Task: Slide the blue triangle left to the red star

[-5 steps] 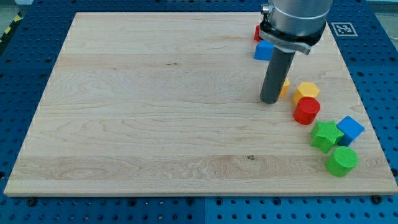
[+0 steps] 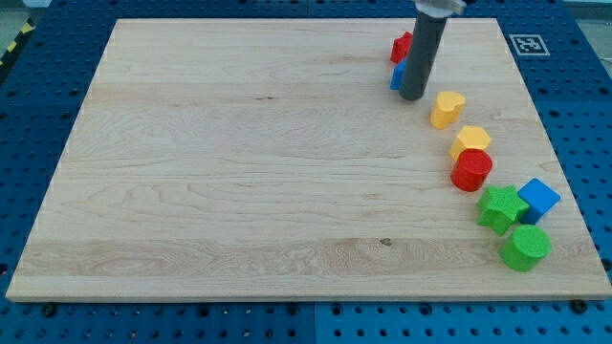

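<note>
The blue triangle [image 2: 396, 77] lies near the view's top right, mostly hidden behind my rod; only its left edge shows. The red star [image 2: 402, 46] sits just above it, partly hidden too, and the two look close or touching. My tip [image 2: 413, 96] rests on the board right at the blue triangle's lower right side, below the red star.
A yellow heart [image 2: 446, 109] lies right of my tip. Further down the right side are a yellow hexagon [image 2: 470, 139], a red cylinder [image 2: 471, 170], a green star [image 2: 500, 208], a blue cube [image 2: 538, 199] and a green cylinder [image 2: 525, 247]. The wooden board [image 2: 239, 172] ends near them.
My rod has moved toward the view's top, from beside the yellow heart to the blue triangle. The yellow heart now shows in full. It has moved toward the view's top and a little right; the other blocks look unmoved.
</note>
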